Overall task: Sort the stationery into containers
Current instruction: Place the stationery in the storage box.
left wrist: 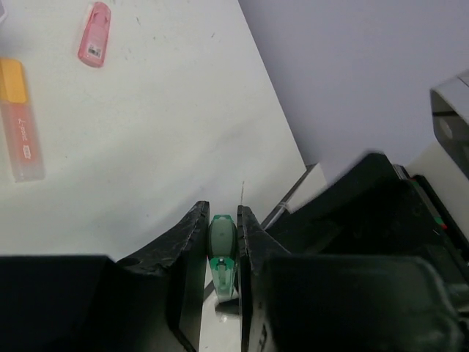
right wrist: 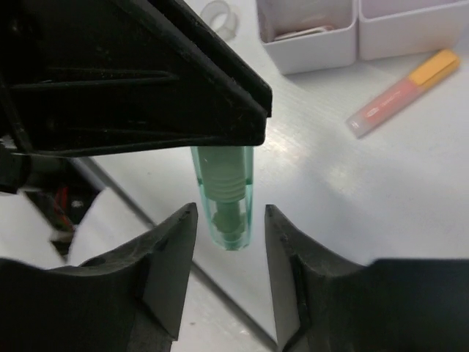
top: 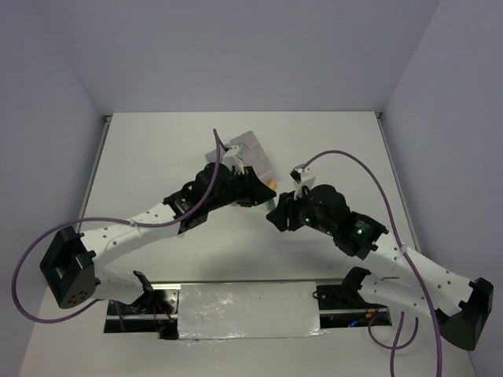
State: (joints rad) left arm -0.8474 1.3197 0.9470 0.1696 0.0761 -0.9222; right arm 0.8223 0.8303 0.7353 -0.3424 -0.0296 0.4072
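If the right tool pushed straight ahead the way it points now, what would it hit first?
The green pen. Its end sits just ahead of, or between, the fingers of the open right tool, and it is gripped by the left tool. Depth is unclear.

A clear green highlighter [left wrist: 221,246] sits pinched in the left gripper [left wrist: 222,214]. A pink, orange-capped highlighter [right wrist: 403,92] lies flat just beside the white compartmented organiser [right wrist: 315,60], far centre. A short pink piece [left wrist: 94,34] lies nearby.
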